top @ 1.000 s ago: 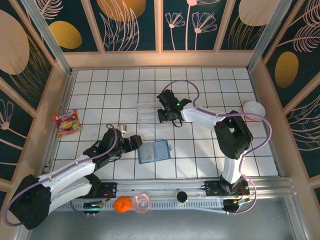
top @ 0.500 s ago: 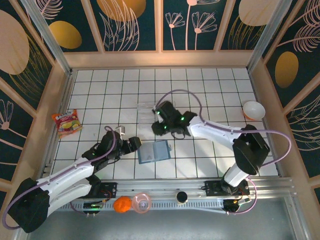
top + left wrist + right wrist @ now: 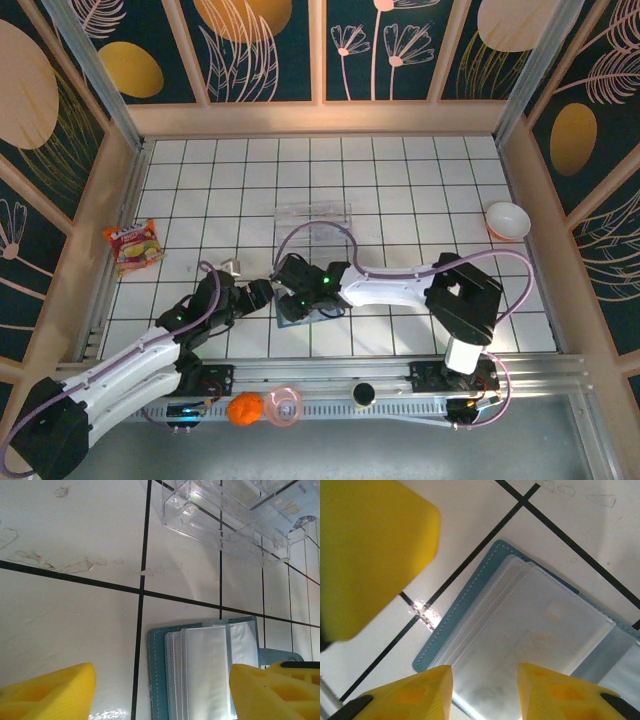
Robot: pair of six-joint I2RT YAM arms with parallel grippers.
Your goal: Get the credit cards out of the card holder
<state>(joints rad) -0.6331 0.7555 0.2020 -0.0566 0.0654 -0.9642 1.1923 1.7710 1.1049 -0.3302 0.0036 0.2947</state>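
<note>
The teal card holder (image 3: 326, 308) lies open on the tiles near the front, its clear sleeves (image 3: 205, 672) stacked and whitish-grey. Whether credit cards sit inside the sleeves (image 3: 530, 635) I cannot tell. One pale credit card (image 3: 289, 513) with lettering lies in the clear tray (image 3: 220, 522). My right gripper (image 3: 485, 685) hovers open just above the top sleeve, with nothing between its fingers. My left gripper (image 3: 162, 686) stands wide open at the holder's left edge, without touching it. Seen from above, the left gripper (image 3: 264, 295) and the right gripper (image 3: 297, 290) are side by side, only the right one over the holder.
The clear tray (image 3: 313, 213) stands mid-table behind the holder. A snack packet (image 3: 135, 246) lies at the left wall and a white bowl (image 3: 507, 220) at the right. An orange ball (image 3: 244, 408) and a pink ring (image 3: 284, 405) sit on the front rail.
My right gripper has come from the clear tray forward and left to the card holder, and its jaws have opened. The left gripper has shifted slightly away from the holder.
</note>
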